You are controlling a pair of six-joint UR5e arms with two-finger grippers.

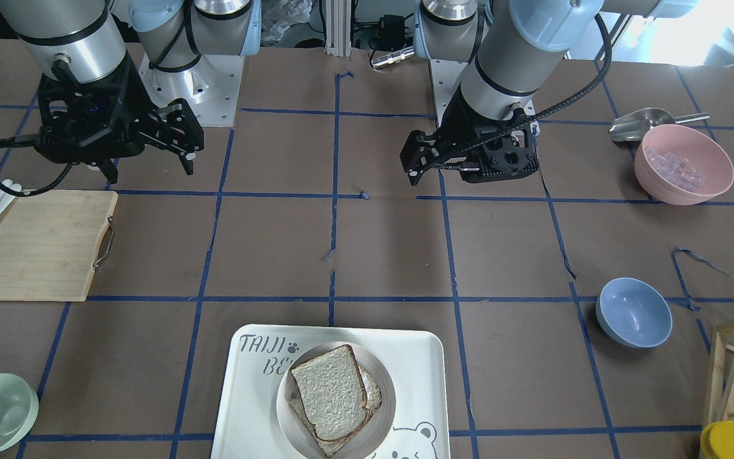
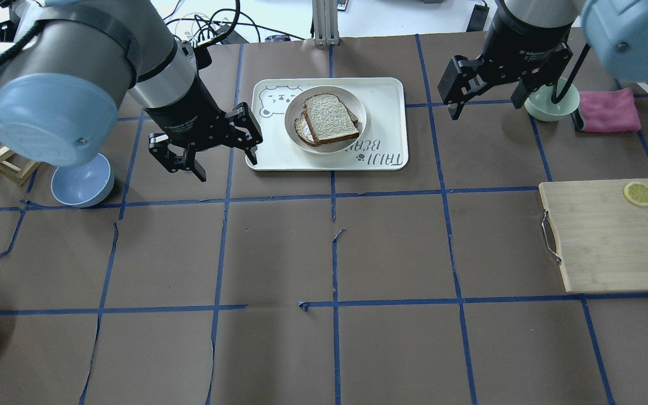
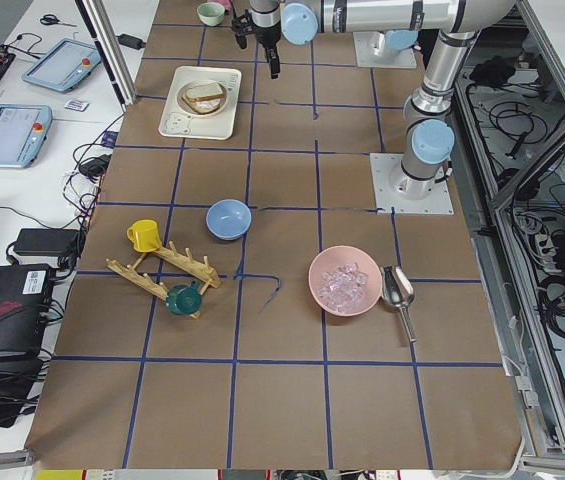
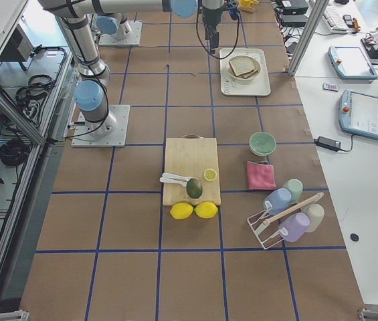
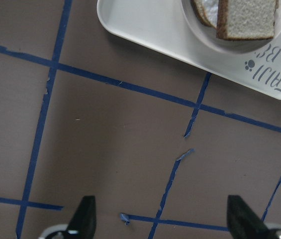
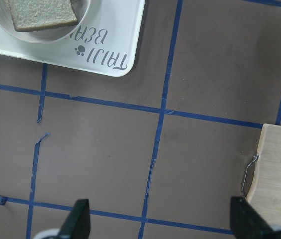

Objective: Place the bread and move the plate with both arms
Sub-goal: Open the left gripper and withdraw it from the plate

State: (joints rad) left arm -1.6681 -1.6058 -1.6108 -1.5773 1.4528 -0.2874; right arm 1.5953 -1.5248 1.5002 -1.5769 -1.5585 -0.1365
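The left gripper and the right gripper both hang with fingers spread wide, holding nothing and touching nothing, one on either side of the tray. The bread lies on the plate, on top of a second slice that shows at its edge. The plate sits inside the tray, near the printed bear. The table is covered in brown paper marked into squares with blue tape. A bamboo cutting board lies by the right arm, a blue bowl by the left. A white bench with tablets runs along one side of the table.
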